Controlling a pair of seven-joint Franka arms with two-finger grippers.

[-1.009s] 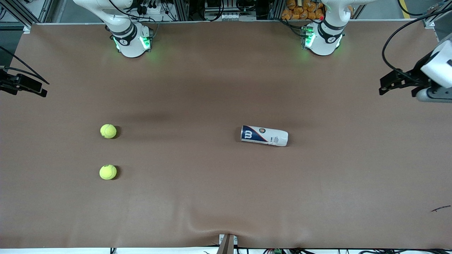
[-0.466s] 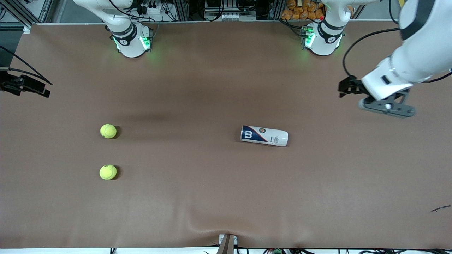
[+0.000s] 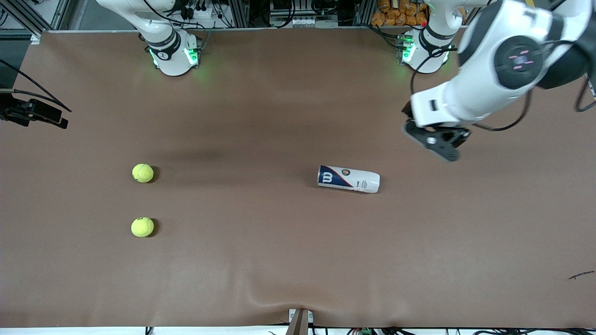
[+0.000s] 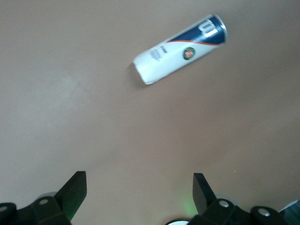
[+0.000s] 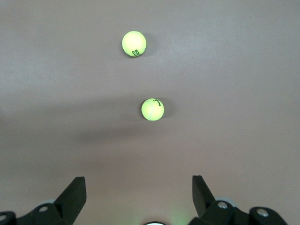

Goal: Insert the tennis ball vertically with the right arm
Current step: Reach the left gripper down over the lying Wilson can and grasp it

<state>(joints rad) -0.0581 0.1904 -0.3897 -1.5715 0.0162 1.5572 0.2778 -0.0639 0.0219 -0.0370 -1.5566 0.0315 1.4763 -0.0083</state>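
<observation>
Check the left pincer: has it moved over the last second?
Yes. The left pincer, open, has swung in from the table's left-arm end toward the lying tennis ball can, which has stayed put.

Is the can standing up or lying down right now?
Lying down. The can rests on its side on the table, its long side flat against the surface; the left wrist view shows the same.
</observation>
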